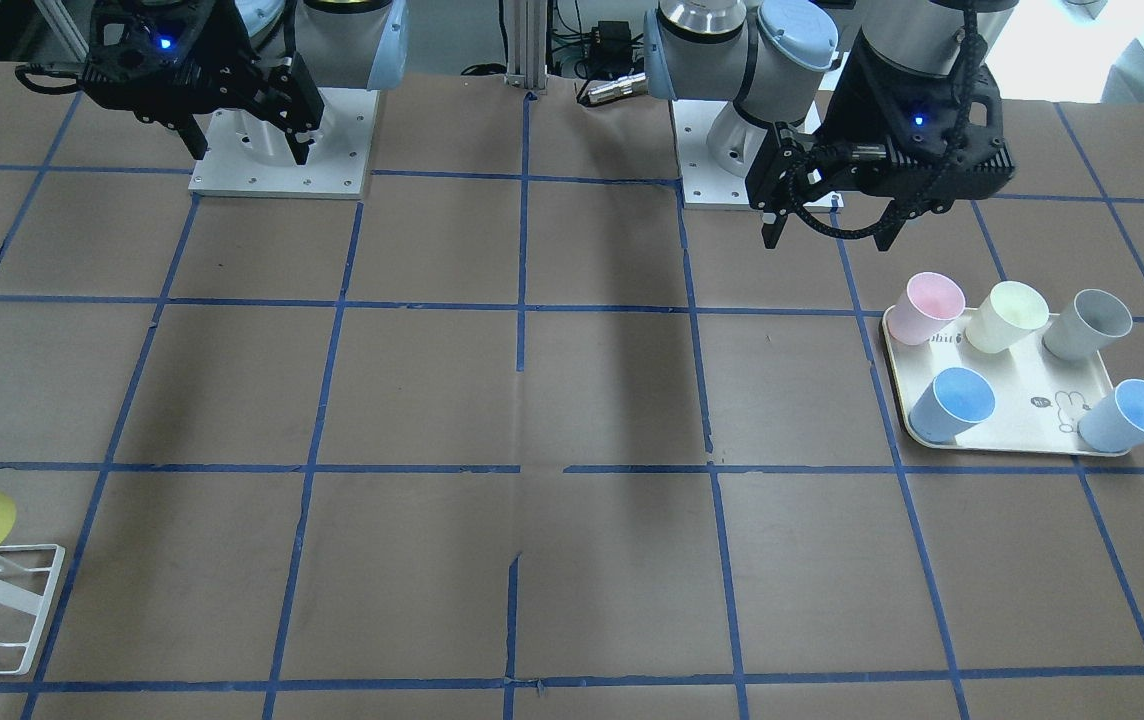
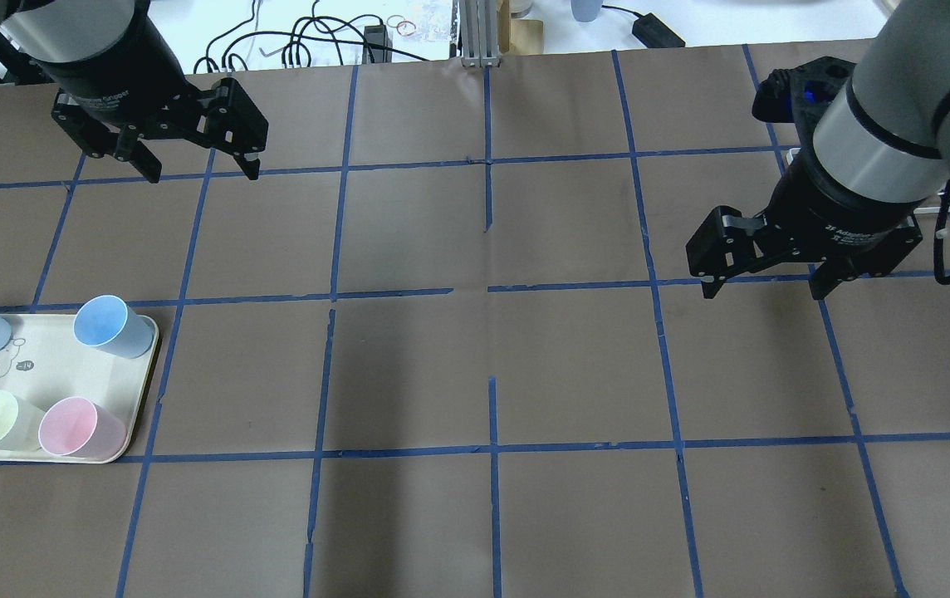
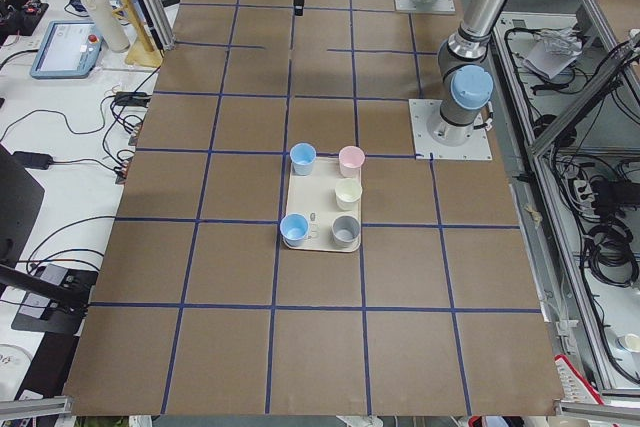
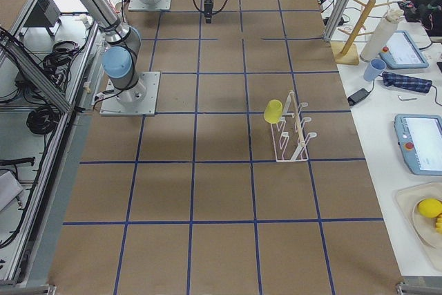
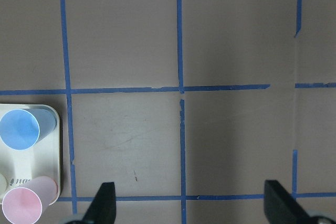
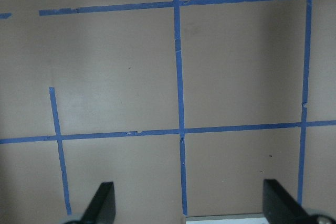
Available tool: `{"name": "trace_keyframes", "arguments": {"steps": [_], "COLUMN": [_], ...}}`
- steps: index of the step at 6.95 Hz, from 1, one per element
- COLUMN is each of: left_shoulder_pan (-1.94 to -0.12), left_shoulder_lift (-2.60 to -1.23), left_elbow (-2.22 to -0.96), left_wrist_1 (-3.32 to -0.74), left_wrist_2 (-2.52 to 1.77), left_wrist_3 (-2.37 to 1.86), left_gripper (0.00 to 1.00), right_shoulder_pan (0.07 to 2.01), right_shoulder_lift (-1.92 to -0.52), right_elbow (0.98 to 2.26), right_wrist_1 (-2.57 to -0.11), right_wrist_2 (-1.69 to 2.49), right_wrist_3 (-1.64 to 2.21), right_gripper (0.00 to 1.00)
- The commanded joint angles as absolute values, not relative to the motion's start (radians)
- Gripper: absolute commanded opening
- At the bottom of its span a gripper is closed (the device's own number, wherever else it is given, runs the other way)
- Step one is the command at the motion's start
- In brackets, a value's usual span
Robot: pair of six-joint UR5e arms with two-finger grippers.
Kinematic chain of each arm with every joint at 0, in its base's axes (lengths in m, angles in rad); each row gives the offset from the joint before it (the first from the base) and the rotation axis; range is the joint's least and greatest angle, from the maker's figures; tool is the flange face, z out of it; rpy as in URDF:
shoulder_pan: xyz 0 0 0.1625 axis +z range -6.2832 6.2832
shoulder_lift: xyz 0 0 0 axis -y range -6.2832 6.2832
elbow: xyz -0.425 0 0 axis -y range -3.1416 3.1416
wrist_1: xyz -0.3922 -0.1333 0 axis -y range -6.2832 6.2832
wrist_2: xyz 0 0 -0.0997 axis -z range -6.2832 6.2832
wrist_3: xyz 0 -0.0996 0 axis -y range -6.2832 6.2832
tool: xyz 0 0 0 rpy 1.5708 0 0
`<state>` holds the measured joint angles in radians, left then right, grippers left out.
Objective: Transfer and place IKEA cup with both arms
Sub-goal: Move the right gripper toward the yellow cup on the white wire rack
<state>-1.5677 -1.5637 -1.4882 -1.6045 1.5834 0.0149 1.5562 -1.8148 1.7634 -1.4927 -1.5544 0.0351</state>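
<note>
the bright yellow ikea cup (image 4: 273, 110), a smooth tapered plastic tumbler, sits tipped sideways at the top of the thin white wire rack (image 4: 293, 136). well apart from the rack, at the matte brown table's (image 1: 572, 400) other end, a cream rounded tray (image 1: 1017, 425) holds pastel tumblers. farther back from the rack, the right gripper (image 2: 762, 286) and left gripper (image 2: 203, 170) hover, black fingers spread wide, empty.
</note>
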Motion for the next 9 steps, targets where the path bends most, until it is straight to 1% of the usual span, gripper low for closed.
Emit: {"name": "trace_keyframes", "arguments": {"steps": [1,2,5,7,9], "left_shoulder_pan": [-1.568,-1.568,-1.568,-1.568,-1.566], "left_shoulder_lift": [-1.563,-1.566,-1.574,-1.58,-1.591], "left_elbow": [-1.493,-1.482,-1.477,-1.477,-1.479], "left_wrist_1": [-1.603,-1.601,-1.614,-1.624,-1.615], "left_wrist_2": [1.575,1.578,1.574,1.575,1.572], "left_wrist_3": [0.011,0.012,0.012,0.011,0.011], "left_gripper": [1.0,1.0,1.0,1.0,1.0], "right_shoulder_pan": [1.545,1.495,1.255,1.185,1.111], "right_shoulder_lift": [-1.809,-1.802,-1.74,-1.689,-1.591], "right_elbow": [1.763,1.756,1.752,1.752,1.738], "right_wrist_1": [-1.494,-1.54,-1.614,-1.714,-1.83], "right_wrist_2": [-1.562,-1.566,-1.554,-1.56,-1.56], "right_wrist_3": [0.031,0.02,-0.277,-0.424,-0.559], "right_gripper": [1.0,1.0,1.0,1.0,1.0]}}
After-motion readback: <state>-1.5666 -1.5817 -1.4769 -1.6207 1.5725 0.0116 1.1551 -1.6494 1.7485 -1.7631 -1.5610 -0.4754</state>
